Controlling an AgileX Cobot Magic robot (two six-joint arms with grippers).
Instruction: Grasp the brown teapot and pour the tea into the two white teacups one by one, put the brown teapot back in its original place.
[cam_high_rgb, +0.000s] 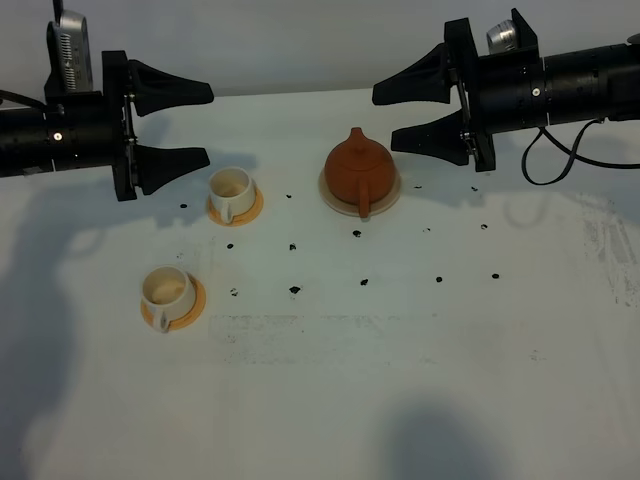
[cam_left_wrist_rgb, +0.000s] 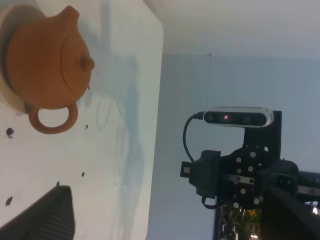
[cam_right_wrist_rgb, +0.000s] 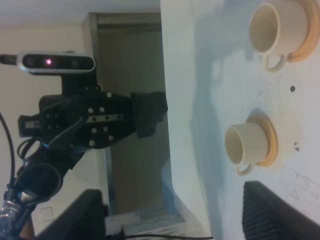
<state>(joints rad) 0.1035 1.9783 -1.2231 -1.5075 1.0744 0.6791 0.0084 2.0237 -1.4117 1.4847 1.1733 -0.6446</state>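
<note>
Brown teapot (cam_high_rgb: 358, 168) hides most of its coaster (cam_high_rgb: 338, 205); left tool (cam_high_rgb: 210, 124) and right tool (cam_high_rgb: 384, 118) both gape wide, empty.

We see the white counter (cam_high_rgb: 500, 350) bright, nearly washed out, in the high view, with soft grey shadows at left edge and bottom centre. Wrist views look softer; near fingers (cam_left_wrist_rgb: 47, 215) blur in lower corners.

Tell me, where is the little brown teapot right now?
In the high view the brown teapot sits on its beige coaster toward the back, just right of centre, beside the open right gripper, with a white teacup to its left.
</note>
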